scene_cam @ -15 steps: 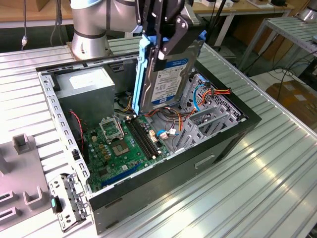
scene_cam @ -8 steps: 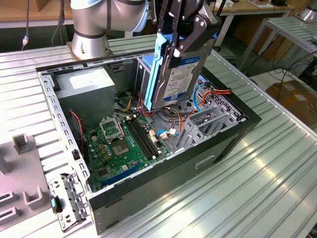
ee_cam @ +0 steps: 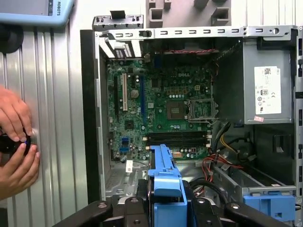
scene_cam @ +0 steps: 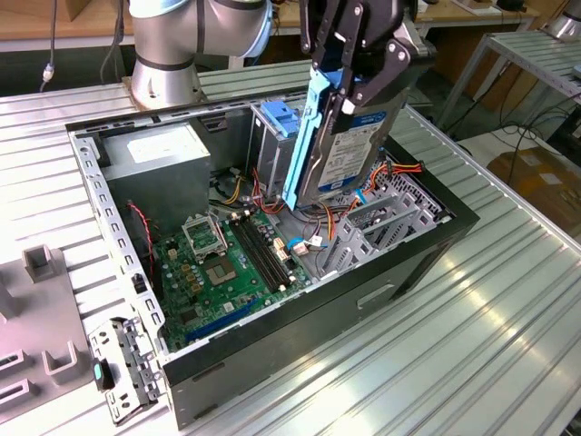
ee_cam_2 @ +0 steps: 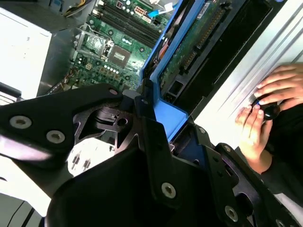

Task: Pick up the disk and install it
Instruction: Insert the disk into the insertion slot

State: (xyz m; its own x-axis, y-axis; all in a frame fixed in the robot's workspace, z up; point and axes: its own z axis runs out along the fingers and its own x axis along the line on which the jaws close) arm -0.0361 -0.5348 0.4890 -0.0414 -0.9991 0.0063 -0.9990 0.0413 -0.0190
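Note:
My gripper (scene_cam: 357, 84) is shut on the disk (scene_cam: 349, 150), a silver-grey drive with a white-and-blue label and blue side rails. It hangs on edge, tilted, above the open computer case (scene_cam: 436, 245), over the drive cage (scene_cam: 386, 218) at the exterior view's right. In the second wrist view the disk's blue rail points down into the case, with the black gripper (ee_cam_2: 163, 137) clamped on its upper end. In the first wrist view the disk's blue rail end (ee_cam: 163, 172) sticks out from the gripper (ee_cam: 165, 210) above the motherboard.
Inside the case lie a green motherboard (scene_cam: 218, 263), a grey power-supply box (scene_cam: 163, 154), loose red and orange cables (scene_cam: 399, 171) and a tall cage with a blue latch (scene_cam: 277, 118). A person's hands (ee_cam: 16, 137) hold a small black object beside the case. Grey fixtures (scene_cam: 41, 263) stand at the exterior view's left.

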